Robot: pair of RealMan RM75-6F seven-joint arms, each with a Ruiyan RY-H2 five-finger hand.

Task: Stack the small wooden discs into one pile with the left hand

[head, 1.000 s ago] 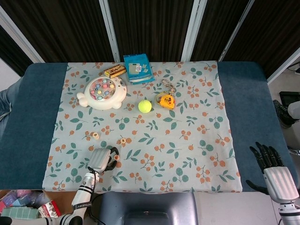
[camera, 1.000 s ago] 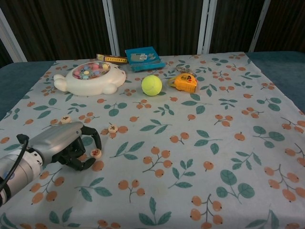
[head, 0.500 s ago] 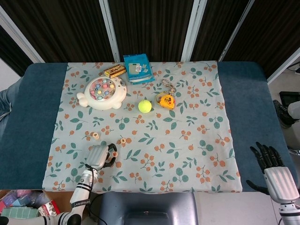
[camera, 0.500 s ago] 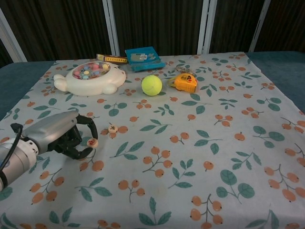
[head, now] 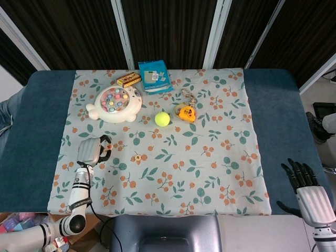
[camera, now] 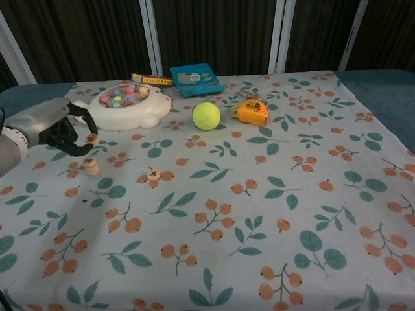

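Note:
My left hand [camera: 47, 127] hovers at the cloth's left side and pinches a small wooden disc [camera: 92, 138] at its fingertips. Just below that disc, a small stack of discs stands on the cloth. The gap between the two shows only in the chest view. Another disc [camera: 153, 173] lies further right, also seen as the lone disc [head: 137, 157] in the head view. There the held disc shows between my left hand's fingertips. My right hand [head: 306, 193] hangs off the table's near right corner, fingers spread, holding nothing.
A white fishing toy [head: 114, 103], a tennis ball [head: 162, 118], an orange tape measure [head: 186, 113], a blue box [head: 154, 76] and a small yellow box [head: 128, 79] sit toward the back. The floral cloth [head: 210, 173] covers the table's middle.
My left hand has lifted the disc it gripped and carried it left and away from me, to just above the stack of discs near the fishing toy. The right hand stays put.

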